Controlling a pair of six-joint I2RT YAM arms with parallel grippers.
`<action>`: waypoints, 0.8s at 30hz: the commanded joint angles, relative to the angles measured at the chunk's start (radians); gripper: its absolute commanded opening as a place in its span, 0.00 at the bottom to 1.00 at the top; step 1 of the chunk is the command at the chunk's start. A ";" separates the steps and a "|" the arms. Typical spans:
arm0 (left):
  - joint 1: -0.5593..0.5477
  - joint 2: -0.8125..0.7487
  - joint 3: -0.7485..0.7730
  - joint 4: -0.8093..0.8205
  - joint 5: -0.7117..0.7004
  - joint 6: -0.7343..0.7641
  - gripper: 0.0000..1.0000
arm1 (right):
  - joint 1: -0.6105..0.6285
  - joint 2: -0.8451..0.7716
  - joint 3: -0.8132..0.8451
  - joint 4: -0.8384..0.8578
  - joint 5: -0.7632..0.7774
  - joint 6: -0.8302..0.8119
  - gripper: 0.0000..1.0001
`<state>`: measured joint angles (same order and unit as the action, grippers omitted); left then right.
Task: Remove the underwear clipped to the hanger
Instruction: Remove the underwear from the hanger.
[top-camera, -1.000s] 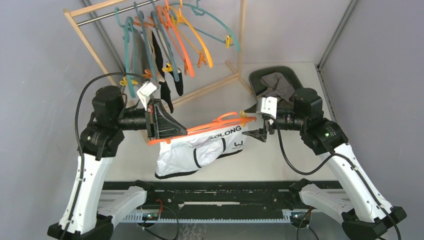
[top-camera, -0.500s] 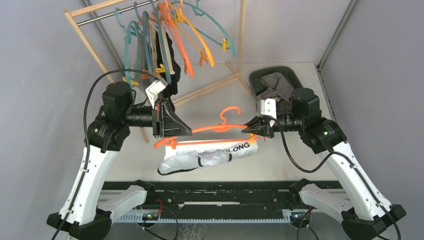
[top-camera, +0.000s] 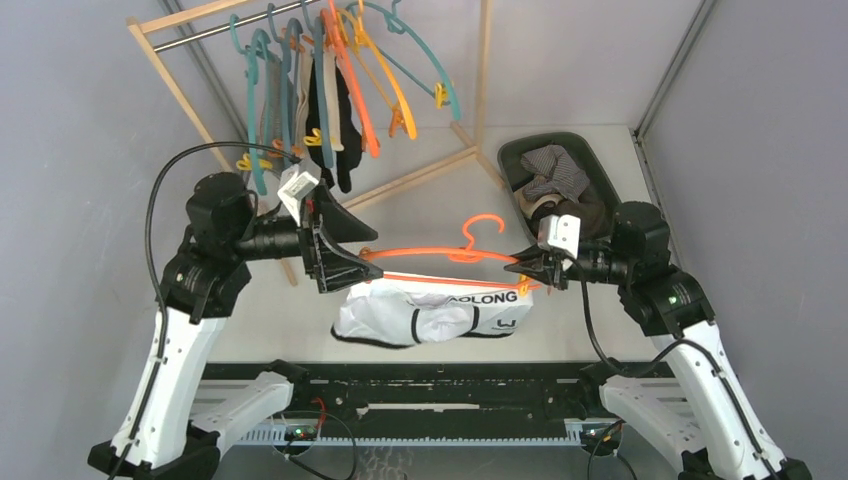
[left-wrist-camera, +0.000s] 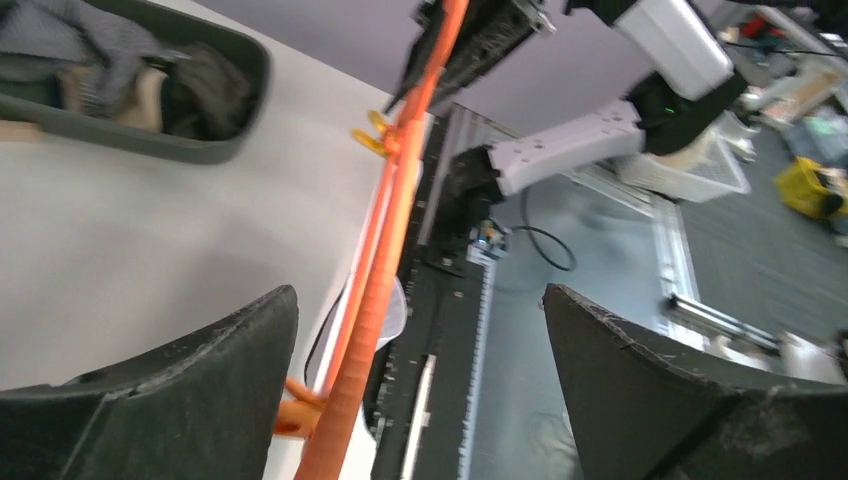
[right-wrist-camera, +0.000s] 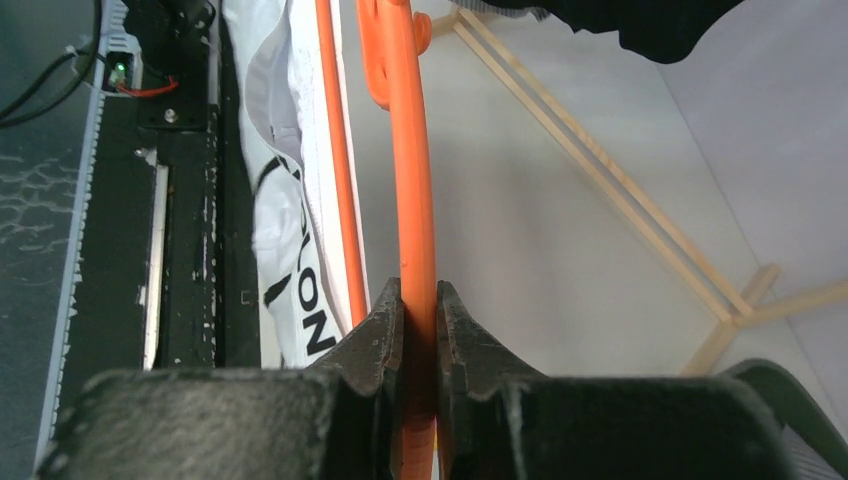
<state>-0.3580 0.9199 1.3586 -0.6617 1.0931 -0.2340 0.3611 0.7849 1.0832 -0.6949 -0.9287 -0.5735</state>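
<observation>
Jaws of the right gripper (right-wrist-camera: 420, 310) are clamping the orange hanger (top-camera: 420, 252) (white underwear (top-camera: 400, 310) hanging beneath), while the left gripper (left-wrist-camera: 418, 300) is gaping wide around its other end.

We see plain grey walls (top-camera: 70, 120) closing in the white table (top-camera: 420, 215) on three sides, with a metal post (top-camera: 672, 65) rising at its far right corner. A wooden rack (top-camera: 484, 60) stands toward the far left corner, a black rail (top-camera: 440, 385) lines the near edge, and grey floor (left-wrist-camera: 760, 250) lies beyond it. The light is even.
</observation>
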 joint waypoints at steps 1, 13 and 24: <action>0.006 -0.064 0.053 0.020 -0.230 0.078 0.97 | -0.030 -0.088 -0.046 0.029 -0.013 -0.026 0.00; 0.141 -0.060 -0.119 0.040 -0.284 -0.102 1.00 | -0.050 -0.173 -0.142 0.037 0.022 -0.127 0.00; 0.125 0.009 -0.183 0.009 -0.209 -0.137 0.96 | -0.021 -0.175 -0.139 0.064 0.040 -0.144 0.00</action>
<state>-0.2260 0.9180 1.1904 -0.6468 0.8356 -0.3500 0.3225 0.6167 0.9318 -0.6991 -0.8909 -0.6975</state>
